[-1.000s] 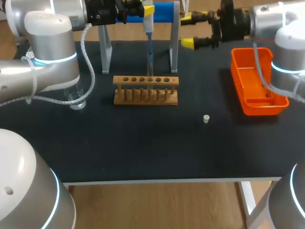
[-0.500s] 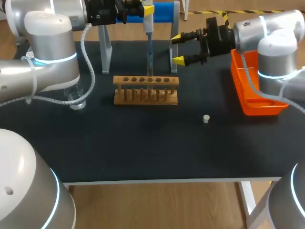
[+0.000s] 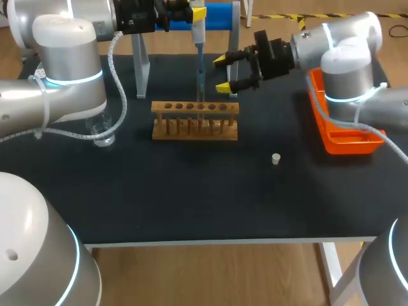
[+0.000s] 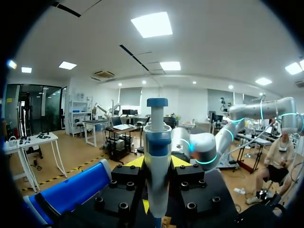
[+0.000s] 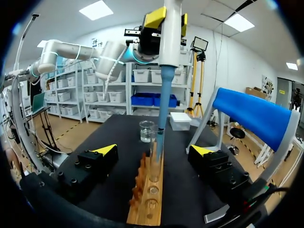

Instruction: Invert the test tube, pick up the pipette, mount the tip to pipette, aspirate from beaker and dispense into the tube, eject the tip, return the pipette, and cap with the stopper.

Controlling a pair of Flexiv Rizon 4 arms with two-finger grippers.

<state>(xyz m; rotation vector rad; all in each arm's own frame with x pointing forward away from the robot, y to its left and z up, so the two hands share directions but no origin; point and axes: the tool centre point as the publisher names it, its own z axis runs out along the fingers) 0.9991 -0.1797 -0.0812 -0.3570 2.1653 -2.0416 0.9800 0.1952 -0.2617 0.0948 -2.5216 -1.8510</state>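
My left gripper [image 3: 191, 14] is shut on the white and blue pipette [image 3: 198, 29] and holds it upright over the wooden rack [image 3: 195, 121]. The pipette's blue tip [image 5: 161, 109] reaches down into a clear test tube [image 5: 155, 164] standing in the rack. In the left wrist view the pipette [image 4: 157, 156] stands between the yellow fingertips [image 4: 135, 162]. My right gripper [image 3: 222, 73] hangs open just right of the pipette, above the rack's right end. In the right wrist view, that gripper [image 5: 154, 152] looks along the rack [image 5: 146, 202], its fingers either side of it. A small white stopper [image 3: 276, 159] lies on the mat.
A glass beaker [image 3: 102, 132] stands left of the rack, under my left arm. The pipette stand with a blue bar [image 3: 220, 13] is behind the rack. An orange bin [image 3: 338, 111] sits at the right, beneath my right arm.
My right arm has swung left from the back right corner, bringing its open gripper up beside the pipette. The left arm and the pipette have stayed where they were.
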